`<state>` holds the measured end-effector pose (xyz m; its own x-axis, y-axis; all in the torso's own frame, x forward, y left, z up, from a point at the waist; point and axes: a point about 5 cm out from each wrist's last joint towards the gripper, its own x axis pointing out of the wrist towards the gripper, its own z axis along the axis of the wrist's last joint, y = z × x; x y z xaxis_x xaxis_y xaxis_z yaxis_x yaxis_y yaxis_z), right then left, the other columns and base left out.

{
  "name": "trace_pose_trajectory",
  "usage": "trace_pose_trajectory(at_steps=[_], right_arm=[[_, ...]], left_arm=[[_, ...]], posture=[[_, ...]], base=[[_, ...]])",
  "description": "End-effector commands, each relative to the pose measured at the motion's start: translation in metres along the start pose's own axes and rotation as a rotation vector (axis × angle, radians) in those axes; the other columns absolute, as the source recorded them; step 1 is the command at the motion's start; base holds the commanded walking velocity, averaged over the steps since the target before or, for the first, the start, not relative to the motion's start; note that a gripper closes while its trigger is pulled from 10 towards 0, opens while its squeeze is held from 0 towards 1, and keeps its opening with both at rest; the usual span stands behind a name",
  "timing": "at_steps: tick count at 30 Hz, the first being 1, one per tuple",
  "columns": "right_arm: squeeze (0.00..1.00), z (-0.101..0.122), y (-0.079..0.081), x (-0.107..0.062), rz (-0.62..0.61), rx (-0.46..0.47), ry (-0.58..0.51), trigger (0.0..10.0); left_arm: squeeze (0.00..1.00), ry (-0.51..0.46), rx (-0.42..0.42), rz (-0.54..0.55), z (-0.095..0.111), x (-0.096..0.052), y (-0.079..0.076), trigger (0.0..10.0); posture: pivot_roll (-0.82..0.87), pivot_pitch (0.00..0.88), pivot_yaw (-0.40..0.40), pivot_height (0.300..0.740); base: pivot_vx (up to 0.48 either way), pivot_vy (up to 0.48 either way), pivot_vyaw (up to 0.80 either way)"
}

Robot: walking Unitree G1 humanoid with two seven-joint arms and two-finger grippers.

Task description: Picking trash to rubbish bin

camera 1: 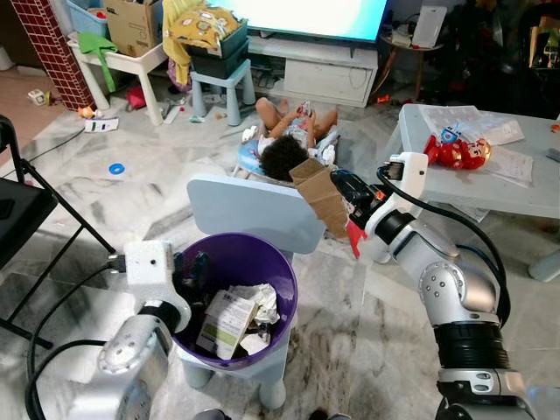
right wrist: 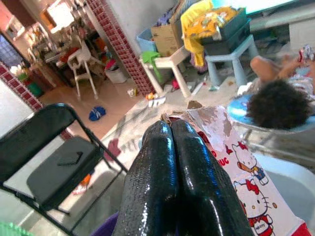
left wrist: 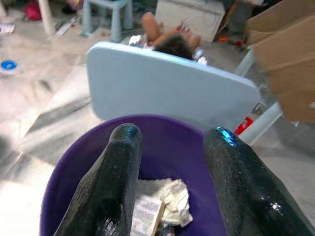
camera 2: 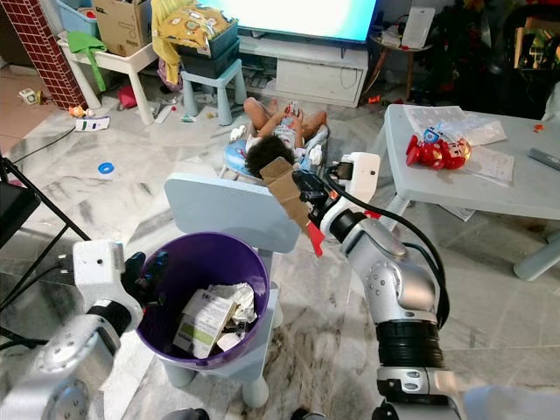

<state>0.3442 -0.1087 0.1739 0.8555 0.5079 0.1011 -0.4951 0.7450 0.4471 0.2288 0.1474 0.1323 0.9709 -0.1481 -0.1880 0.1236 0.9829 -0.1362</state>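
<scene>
A purple rubbish bin stands on a small pale blue chair and holds crumpled paper and a flat box. My left gripper hangs open at the bin's left rim, with nothing between its fingers. My right gripper is raised to the right of the chair back, above and beyond the bin. It is shut on a flattened cardboard carton that is brown on one side and has a red and white cartoon print on the other.
A person reclines in a low blue seat just behind the chair. A grey table with a red toy stands on the right. A black folding chair stands on the left. Stools and boxes line the far wall.
</scene>
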Motion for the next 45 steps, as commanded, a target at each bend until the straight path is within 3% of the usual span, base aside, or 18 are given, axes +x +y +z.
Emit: trace_pose_trajectory(at_steps=[1,6,8,9,10,11,14,17,22,25,29,30,31,34,39,45], right_arm=[[0.0,-0.005,0.006,0.008,0.004,-0.02,0.002,0.0],[0.0,-0.015,0.011,0.013,0.012,-0.016,0.025,0.0],[0.0,-0.021,0.012,0.014,0.021,-0.017,0.06,0.0],[0.0,-0.025,0.013,0.014,0.027,0.005,0.078,0.0],[0.0,-0.028,0.014,0.015,0.025,0.03,0.089,0.0],[0.0,-0.035,0.018,0.015,0.03,0.081,0.12,0.0],[0.0,-0.045,0.025,0.013,0.054,0.118,0.171,0.0],[0.0,-0.052,0.045,-0.001,0.178,0.192,0.26,0.0],[0.0,-0.052,0.045,-0.013,0.193,0.246,0.297,0.0],[0.0,-0.057,0.042,-0.019,0.194,0.227,0.322,0.0],[0.0,-0.066,0.033,-0.025,0.159,0.23,0.355,0.0],[0.0,-0.073,0.03,-0.026,0.131,0.25,0.382,0.0],[0.0,-0.073,0.03,-0.026,0.131,0.25,0.382,0.0],[0.0,-0.08,0.037,-0.028,0.155,0.281,0.438,0.0],[0.0,-0.101,0.051,-0.032,0.234,0.285,0.592,0.0],[0.0,-0.109,0.061,-0.026,0.284,0.324,0.624,0.0]], left_arm=[[1.0,-0.11,0.03,-0.052,0.019,0.001,-0.014,10.0],[1.0,-0.145,0.036,-0.07,0.03,0.007,-0.025,10.0],[1.0,-0.142,0.027,-0.124,0.035,0.006,-0.035,10.0],[0.82,-0.156,0.032,-0.168,0.039,0.004,-0.041,10.0],[0.17,-0.169,0.039,-0.187,0.042,0.003,-0.044,10.0],[0.0,-0.195,0.043,-0.217,0.048,0.003,-0.049,10.0],[0.0,-0.221,0.045,-0.239,0.054,0.004,-0.054,10.0],[0.0,-0.255,0.034,-0.262,0.064,0.006,-0.058,10.0],[0.0,-0.235,0.005,-0.268,0.065,0.006,-0.059,10.0],[0.0,-0.205,-0.005,-0.251,0.061,0.003,-0.056,10.0],[0.0,-0.136,0.009,-0.2,0.045,-0.012,-0.04,10.0],[0.0,-0.072,0.028,-0.143,0.03,-0.027,-0.024,10.0],[0.0,-0.072,0.028,-0.143,0.03,-0.027,-0.024,10.0],[0.0,-0.02,0.031,-0.069,0.019,-0.045,-0.008,10.0],[0.0,0.009,0.035,-0.023,0.016,-0.061,-0.002,10.0],[0.0,0.054,0.031,-0.01,0.009,-0.074,0.0,10.0]], posture=[[0.16,0.114,-0.057,0.74],[0.16,0.112,-0.058,0.74],[0.17,0.11,-0.06,0.74],[0.18,0.11,-0.058,0.74],[0.18,0.109,-0.058,0.74],[0.18,0.108,-0.057,0.74],[0.19,0.105,-0.057,0.74],[0.19,0.101,-0.057,0.74],[0.18,0.101,-0.055,0.74],[0.2,0.101,-0.052,0.74],[0.24,0.105,-0.052,0.74],[0.26,0.107,-0.054,0.74],[0.26,0.107,-0.054,0.74],[0.31,0.109,-0.062,0.74],[0.35,0.106,-0.073,0.74],[0.37,0.102,-0.066,0.74]], base=[[0.0,0.0,0.0],[0.0,0.0,0.0],[0.0,0.0,0.0],[0.0,0.0,0.0],[0.0,0.0,0.0],[0.0,0.0,0.0],[0.0,0.0,0.0],[0.0,0.0,0.0],[0.0,0.0,0.0],[0.0,0.0,0.0],[0.0,0.0,0.0],[0.0,0.0,0.0],[0.0,0.0,0.0],[0.0,0.0,0.0],[0.0,0.0,0.0],[0.0,0.0,0.0]])
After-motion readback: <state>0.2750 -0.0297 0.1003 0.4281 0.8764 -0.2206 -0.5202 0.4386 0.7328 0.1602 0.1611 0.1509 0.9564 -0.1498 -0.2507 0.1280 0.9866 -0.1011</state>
